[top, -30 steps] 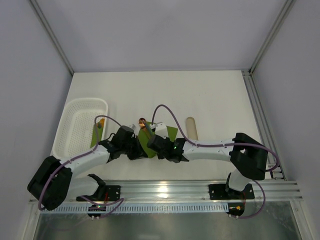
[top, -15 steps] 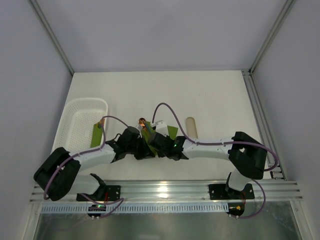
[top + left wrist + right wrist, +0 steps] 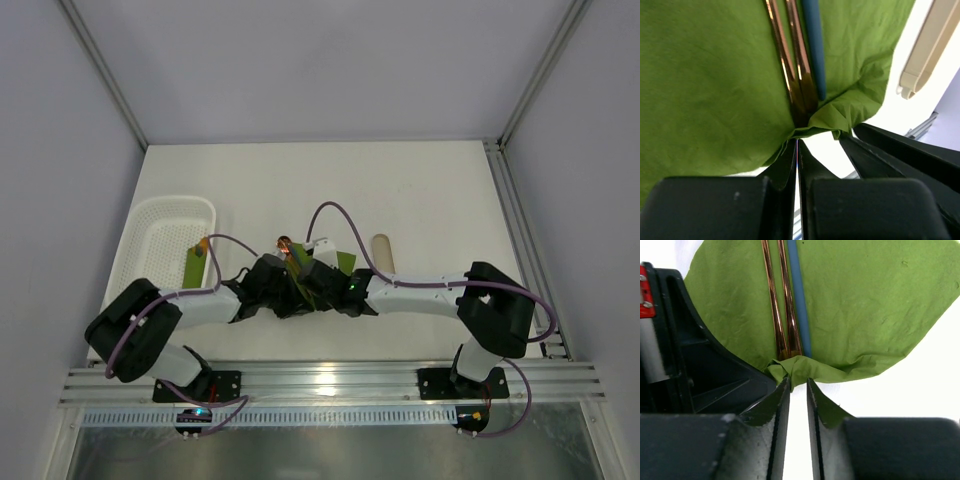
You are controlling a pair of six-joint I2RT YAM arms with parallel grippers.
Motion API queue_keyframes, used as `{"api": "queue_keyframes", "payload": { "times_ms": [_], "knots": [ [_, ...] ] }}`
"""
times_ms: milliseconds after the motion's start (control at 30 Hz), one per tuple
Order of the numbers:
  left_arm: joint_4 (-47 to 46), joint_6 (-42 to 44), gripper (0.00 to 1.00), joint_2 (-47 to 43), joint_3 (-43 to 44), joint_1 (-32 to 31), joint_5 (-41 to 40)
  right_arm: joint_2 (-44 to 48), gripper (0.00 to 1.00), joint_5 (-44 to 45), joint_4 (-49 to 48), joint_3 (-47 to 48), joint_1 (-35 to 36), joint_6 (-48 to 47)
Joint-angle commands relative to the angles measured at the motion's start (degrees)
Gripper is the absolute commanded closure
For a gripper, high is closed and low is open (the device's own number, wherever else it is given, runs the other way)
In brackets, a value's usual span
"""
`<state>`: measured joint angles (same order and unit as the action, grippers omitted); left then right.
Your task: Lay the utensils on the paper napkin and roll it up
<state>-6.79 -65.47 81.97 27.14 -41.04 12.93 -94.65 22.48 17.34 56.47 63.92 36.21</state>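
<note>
Paper napkin (image 3: 710,75): thin, limp, tears easily, so pinch near edge. Utensils (image 3: 781,50): stiff, slick, roll-prone. Left claw (image 3: 797,145) clenched on paper napkin edge. Right claw (image 3: 798,383) slightly parted.

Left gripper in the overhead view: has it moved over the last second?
Yes. The left gripper has slid right, farther from the white plastic mesh basket, which stayed put.

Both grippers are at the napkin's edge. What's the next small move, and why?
Probably move the right gripper right along the napkin's edge to grip it anew: it is shut on the bunched edge of the paper napkin, the utensils lie on that napkin, and the right gripper stands open.
</note>
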Motion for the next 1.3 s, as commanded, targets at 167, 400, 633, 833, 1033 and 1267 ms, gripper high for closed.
{"api": "queue_keyframes", "payload": {
  "times_ms": [167, 400, 633, 833, 1033, 1267],
  "knots": [
    [-0.9, -0.6, 1.0, 1.9, 2.1, -0.3, -2.7, 5.1, 0.66, 0.6, -2.3, -1.4, -1.0, -1.5],
    [0.0, -0.4, 1.0, 1.4, 2.5, -0.3, -3.3, 10.9, 0.63, -3.9, -6.2, -6.7, -3.6, -3.5],
    [0.6, -0.4, 1.0, 1.0, 2.5, -0.3, -3.5, 13.8, 0.65, -8.9, -10.2, -10.1, -6.3, -6.6],
    [0.9, -0.4, 1.0, 0.6, 2.6, -0.3, -3.6, 11.2, 0.95, -14.8, -13.9, -10.5, -6.6, -7.7],
    [1.5, -0.3, 1.0, 0.3, 2.6, -0.3, -3.8, 7.9, 0.96, -17.6, -16.2, -9.4, -7.8, -7.2],
    [2.0, -0.1, 1.0, 0.1, 2.9, -0.3, -3.6, 7.6, 0.96, -17.3, -16.2, -9.2, -7.8, -7.1]
  ]
}}
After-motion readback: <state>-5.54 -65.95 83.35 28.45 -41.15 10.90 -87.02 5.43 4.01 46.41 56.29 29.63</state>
